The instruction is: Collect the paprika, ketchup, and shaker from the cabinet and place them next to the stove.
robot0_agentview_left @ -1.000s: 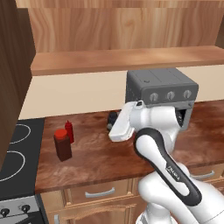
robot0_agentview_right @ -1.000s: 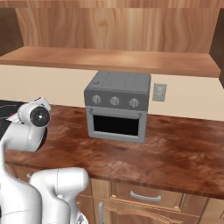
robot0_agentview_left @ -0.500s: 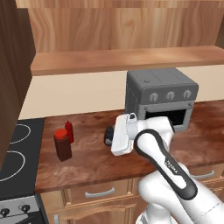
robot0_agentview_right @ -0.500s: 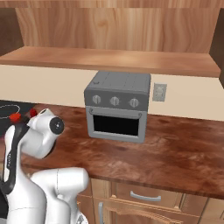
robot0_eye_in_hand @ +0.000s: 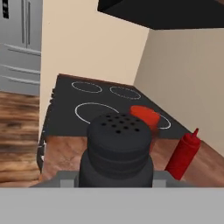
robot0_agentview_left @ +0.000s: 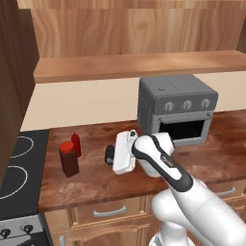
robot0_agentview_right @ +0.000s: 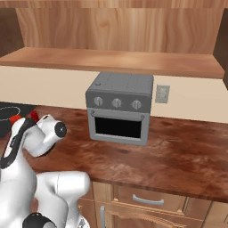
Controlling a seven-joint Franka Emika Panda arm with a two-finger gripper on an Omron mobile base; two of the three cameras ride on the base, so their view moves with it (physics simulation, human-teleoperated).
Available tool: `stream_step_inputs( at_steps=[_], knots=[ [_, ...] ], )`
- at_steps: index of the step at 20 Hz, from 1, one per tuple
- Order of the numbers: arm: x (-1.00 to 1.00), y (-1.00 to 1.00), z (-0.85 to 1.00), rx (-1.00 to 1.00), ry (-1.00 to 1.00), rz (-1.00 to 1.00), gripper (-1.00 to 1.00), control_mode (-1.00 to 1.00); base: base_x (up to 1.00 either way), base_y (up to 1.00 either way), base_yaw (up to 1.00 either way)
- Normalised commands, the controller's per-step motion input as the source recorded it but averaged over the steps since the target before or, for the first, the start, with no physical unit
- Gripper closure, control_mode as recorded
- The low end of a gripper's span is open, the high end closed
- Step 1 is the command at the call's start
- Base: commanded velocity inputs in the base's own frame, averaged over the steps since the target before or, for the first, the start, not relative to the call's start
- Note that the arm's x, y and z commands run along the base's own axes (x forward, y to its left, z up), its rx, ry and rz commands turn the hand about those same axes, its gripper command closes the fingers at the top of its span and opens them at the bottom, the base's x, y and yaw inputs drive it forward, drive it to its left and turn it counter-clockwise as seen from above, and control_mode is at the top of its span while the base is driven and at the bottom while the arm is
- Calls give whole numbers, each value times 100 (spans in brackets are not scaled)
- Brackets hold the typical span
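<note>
Gripper (robot0_agentview_left: 109, 154): centre of the left base view, jaws closed around the shaker (robot0_eye_in_hand: 117, 148), above the counter (robot0_agentview_left: 91, 180).
Paprika (robot0_agentview_left: 68, 159): stands on the counter at centre left, near the stove (robot0_agentview_left: 14, 168).
Ketchup (robot0_agentview_left: 76, 144): just behind the paprika.
Cabinet (robot0_agentview_left: 129, 65): plank across the upper frame.

Shaker (robot0_eye_in_hand: 117, 148) black, cap perforated with small dots. Ketchup (robot0_eye_in_hand: 183, 154) solid red; paprika (robot0_agentview_left: 68, 159) dark brown with red cap. Stove (robot0_eye_in_hand: 94, 105) black with white ring outlines; desk (robot0_agentview_left: 91, 180) reddish-brown mottled.
</note>
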Motion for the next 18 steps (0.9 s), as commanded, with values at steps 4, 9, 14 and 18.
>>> stream_step_inputs(
  at_steps=[4, 9, 14, 18],
  knots=[
    [42, 9, -57, 0, 0, 9, 100, -100, 0, 0, 0],
    [41, 20, -37, 0, 0, 5, 100, -100, 0, 0, 0],
    [36, 31, -28, 0, 0, 1, 100, -100, 0, 0, 0],
    [36, 24, -35, 0, 0, 4, 100, -100, 0, 0, 0]
  ],
)
